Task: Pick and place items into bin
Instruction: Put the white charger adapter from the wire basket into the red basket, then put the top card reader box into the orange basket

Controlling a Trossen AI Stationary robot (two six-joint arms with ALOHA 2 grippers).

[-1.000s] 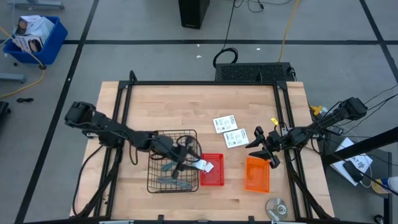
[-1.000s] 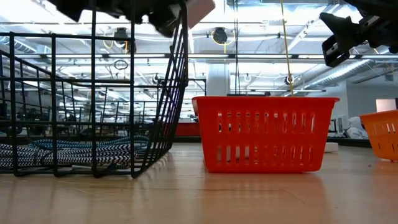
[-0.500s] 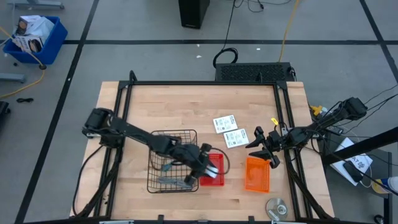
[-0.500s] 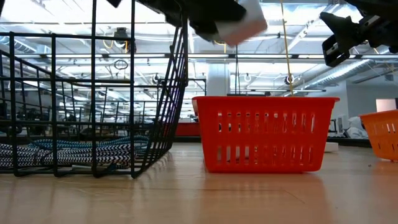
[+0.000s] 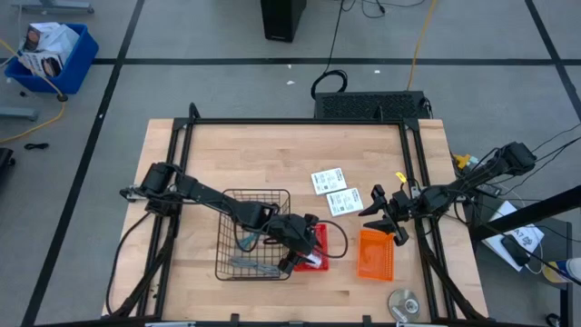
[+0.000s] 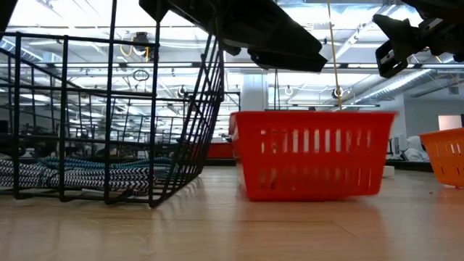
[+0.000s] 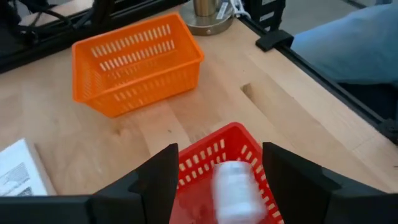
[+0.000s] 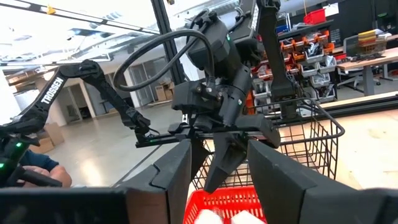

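Release step: left end effector (image 7: 217,168) stands half open directly above the red bin (image 7: 205,171), white block (image 7: 235,190) below it, inside. Right end effector (image 5: 386,215) waits open. Next: withdraw, fetch from wire basket (image 5: 238,263).

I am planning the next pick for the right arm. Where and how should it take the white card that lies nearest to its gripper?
Probably by the edge facing the right gripper, coming down tilted from that side. The card lies flat on the table, offering sides to pinch, so no finger need slip under a free edge. A second card lies near its far edge.
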